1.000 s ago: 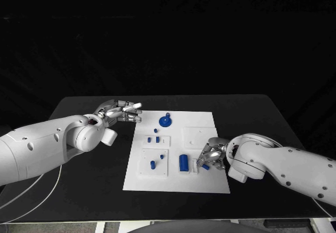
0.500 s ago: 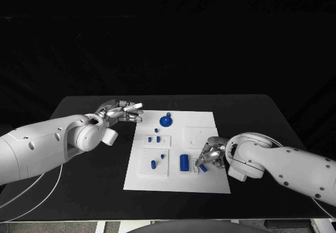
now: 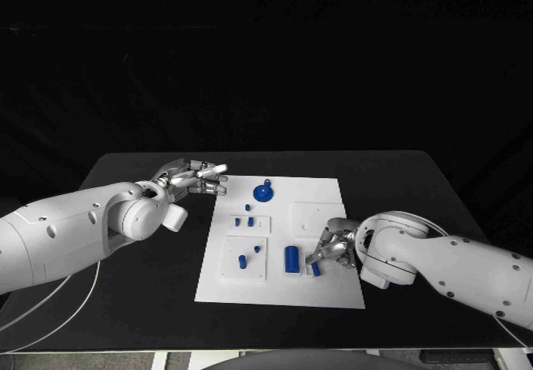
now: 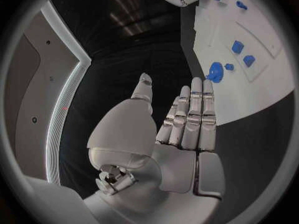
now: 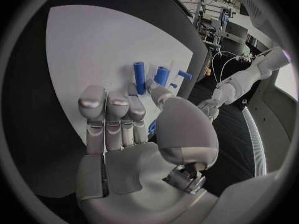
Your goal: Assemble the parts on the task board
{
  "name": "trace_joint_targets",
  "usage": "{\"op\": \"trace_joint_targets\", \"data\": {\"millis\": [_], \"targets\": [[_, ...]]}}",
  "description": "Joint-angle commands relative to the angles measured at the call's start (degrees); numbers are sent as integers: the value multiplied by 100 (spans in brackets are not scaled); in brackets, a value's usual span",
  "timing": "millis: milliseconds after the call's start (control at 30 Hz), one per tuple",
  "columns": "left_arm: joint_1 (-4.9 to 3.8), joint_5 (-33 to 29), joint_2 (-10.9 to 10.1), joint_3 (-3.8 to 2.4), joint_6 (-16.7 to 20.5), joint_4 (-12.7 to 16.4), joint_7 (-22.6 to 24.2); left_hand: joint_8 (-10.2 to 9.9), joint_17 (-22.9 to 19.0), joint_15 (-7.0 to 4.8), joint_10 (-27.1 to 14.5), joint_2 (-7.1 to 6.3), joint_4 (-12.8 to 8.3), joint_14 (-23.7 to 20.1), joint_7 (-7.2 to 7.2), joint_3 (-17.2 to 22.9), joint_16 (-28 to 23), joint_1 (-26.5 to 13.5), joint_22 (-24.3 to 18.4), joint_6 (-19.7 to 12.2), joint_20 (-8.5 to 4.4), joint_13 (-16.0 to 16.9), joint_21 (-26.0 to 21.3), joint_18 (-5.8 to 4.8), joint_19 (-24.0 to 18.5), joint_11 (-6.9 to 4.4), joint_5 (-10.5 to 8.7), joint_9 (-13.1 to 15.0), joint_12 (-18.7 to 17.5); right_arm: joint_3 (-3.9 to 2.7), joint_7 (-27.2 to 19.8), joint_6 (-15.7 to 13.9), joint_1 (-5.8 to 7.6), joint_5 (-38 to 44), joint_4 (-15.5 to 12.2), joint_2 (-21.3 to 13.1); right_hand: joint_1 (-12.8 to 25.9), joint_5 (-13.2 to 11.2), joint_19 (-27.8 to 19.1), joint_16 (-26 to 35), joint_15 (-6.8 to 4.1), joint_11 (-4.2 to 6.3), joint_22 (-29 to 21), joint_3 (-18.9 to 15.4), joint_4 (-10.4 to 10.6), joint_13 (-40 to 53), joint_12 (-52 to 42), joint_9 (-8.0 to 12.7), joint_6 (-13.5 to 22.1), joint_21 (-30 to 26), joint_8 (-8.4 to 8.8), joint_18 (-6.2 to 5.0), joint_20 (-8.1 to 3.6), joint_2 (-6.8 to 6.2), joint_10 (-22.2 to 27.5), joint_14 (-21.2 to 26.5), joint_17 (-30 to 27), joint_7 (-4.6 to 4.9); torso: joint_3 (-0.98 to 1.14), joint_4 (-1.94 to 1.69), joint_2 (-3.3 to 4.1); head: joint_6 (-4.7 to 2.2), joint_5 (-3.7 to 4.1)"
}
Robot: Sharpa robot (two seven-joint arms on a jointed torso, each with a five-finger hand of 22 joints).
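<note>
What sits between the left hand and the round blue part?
Nothing: head view shows bare table, then bare board, between the left hand and the round blue part.

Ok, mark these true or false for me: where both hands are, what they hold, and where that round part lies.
1. The left hand holds a part. False: it holds nothing, fingers apart.
2. The right hand pinches a small blue part. True.
3. The round blue part lies at the task board's far end. True.
4. The left hand hovers over the board's middle. False: it is beside the far left corner.
</note>
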State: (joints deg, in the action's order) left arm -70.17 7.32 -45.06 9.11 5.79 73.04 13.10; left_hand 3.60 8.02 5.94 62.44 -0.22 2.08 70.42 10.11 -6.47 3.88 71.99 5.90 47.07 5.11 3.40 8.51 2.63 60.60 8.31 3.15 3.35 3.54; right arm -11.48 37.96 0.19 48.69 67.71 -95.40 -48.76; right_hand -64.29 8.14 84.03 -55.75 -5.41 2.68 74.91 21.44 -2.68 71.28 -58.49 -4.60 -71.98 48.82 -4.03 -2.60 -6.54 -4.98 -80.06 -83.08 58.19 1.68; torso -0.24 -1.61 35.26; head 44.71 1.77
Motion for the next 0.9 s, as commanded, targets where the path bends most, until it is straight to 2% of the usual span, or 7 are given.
{"op": "trace_joint_targets", "data": {"millis": [33, 500, 700, 900], "targets": [[11, 15, 15, -3, -92, 11, 20, -13, 10, 13, -49, 16, 0, -33, -5, -13, -14, -25, -9, -31, 12, 9, 28, 20, -37, -9, -5, -9, -11, 12, -7, 230, -17, 100, 2, 40, -15, -49, 110, 24, -43, 43, 627, -4, 48, -6, 35, -7, -63, -21, 32, 23, -47, 9, -13, -16, 7, -13, -5, -2, 0, 0, -9], [11, 20, 17, -3, -99, 13, 5, -12, 8, 15, -55, 26, 11, -39, -4, -21, -13, -29, -18, -30, 13, 9, 31, 21, -40, -7, -7, -9, -11, 32, 13, 288, -16, 147, 96, 148, 38, -247, 109, 19, -52, 60, 626, -19, 160, -30, 54, -16, -140, -33, 36, 36, -57, 28, -37, -18, 11, -40, -5, 1, -2, -10, -48], [11, 23, 19, -3, -101, 12, 2, -12, 8, 15, -55, 26, 11, -39, -4, -21, -13, -29, -18, -30, 13, 9, 31, 21, -40, -7, -7, -9, -11, 37, 52, 334, -16, 199, 124, 166, 75, -444, 112, 9, -52, 61, 626, -6, 379, -35, 51, -16, -158, -33, 37, 40, -58, -22, -47, -21, 19, -46, -3, 1, -2, -5, -52], [11, 28, 20, -3, -102, 11, -4, -12, 8, 15, -55, 26, 11, -39, -4, -21, -13, -29, -18, -30, 13, 9, 31, 21, -40, -7, -7, -9, -11, 42, 127, 450, -16, 289, 130, 175, 118, -507, 110, 10, -49, 58, 624, -31, 567, -39, 50, -19, -184, -43, 35, 44, -58, -92, -52, -19, 17, -44, -1, 3, -1, 7, -54]]}}
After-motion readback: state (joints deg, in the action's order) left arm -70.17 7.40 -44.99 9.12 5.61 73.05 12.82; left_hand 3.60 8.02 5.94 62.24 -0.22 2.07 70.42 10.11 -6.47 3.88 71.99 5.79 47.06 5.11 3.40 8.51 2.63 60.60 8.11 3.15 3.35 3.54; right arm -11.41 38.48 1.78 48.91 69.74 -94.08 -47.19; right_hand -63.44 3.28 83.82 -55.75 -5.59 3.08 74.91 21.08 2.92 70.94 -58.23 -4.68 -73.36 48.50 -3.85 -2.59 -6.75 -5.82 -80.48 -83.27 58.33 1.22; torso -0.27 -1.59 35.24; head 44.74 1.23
